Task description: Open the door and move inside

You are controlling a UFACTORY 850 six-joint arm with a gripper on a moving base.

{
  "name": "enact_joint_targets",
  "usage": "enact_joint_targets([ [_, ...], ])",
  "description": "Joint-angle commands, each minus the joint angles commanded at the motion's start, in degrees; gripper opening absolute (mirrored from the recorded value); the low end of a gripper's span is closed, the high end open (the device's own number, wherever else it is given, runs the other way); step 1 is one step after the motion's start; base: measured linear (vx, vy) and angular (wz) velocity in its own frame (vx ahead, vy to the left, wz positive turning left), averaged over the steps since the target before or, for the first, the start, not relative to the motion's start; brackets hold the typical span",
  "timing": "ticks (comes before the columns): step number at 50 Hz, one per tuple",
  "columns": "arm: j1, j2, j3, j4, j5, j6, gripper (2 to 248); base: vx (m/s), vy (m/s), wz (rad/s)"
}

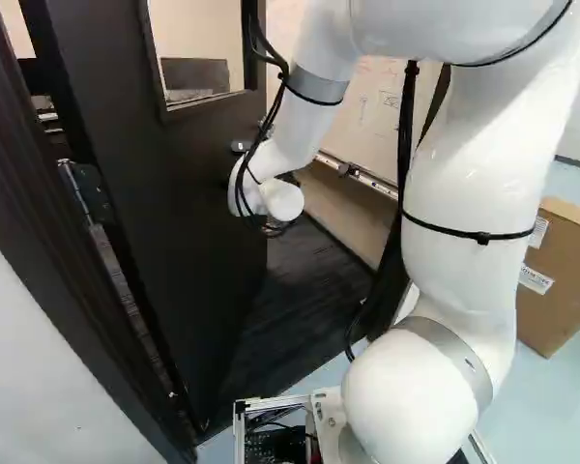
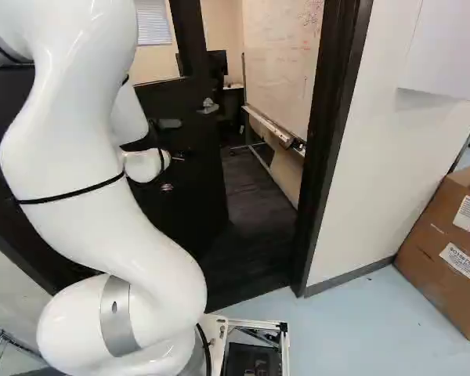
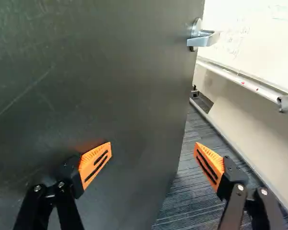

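Both jaws of the gripper (image 3: pixel 153 147) stand spread; the door (image 3: pixel 96 81) looks heavy, rigid, best pushed near its handle (image 3: pixel 201 39).

Floor (image 2: pixel 352 337): pale blue, smooth — around the base (image 2: pixel 279 348). Ahead, dark carpet (image 3: pixel 182 201) with fine lines. Brown box (image 2: pixel 435 270) on the pale part, at the right of both base views, pale labels on its side. Whiteboard (image 2: pixel 286 70) on a stand (image 2: pixel 258 151) — stand on the carpet.

Whiteboard (image 2: pixel 286 59), tray (image 2: pixel 268 125) along lower edge; labelled cardboard box (image 2: pixel 424 265) on pale floor (image 2: pixel 352 333) near wall (image 2: pixel 368 180).
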Motion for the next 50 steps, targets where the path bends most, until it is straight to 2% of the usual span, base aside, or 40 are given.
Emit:
enact_joint_targets([
  [50, 2.3, -6.5, -7.7, -11.3, 3.0, 0.0, 247, 0.0, 0.0, 0.0],
])
